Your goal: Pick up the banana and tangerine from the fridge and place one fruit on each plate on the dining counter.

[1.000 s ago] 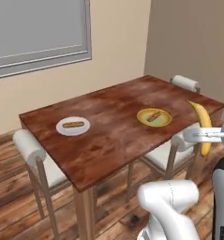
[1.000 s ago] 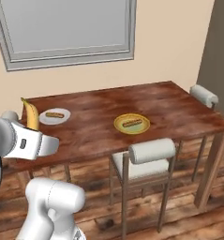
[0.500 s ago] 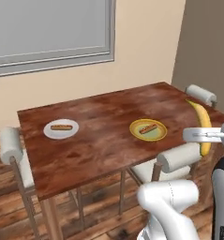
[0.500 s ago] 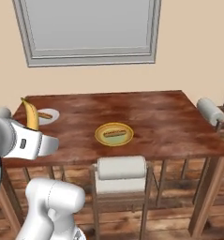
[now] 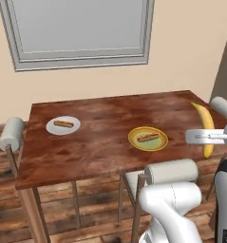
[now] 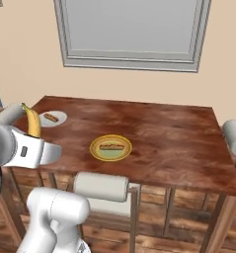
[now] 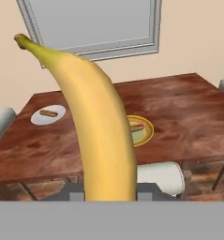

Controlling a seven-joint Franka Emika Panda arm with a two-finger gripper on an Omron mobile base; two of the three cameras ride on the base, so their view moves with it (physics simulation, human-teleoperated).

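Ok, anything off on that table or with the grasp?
Mildly. Both plates already hold a small brown sausage-like food: the white plate and the yellow plate. The dining counter shows no spills. The fingers are shut on the banana, which stands nearly upright, short of the table.

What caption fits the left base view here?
Gripper holding the banana upright beside the dining counter, where white plate and yellow plate wait.

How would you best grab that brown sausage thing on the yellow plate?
Grip the sausage across its narrow middle, coming straight down from above: it lies flat on the shallow yellow plate, so its long sides are free. The gripper is shut on the banana, so it would have to set that down first.
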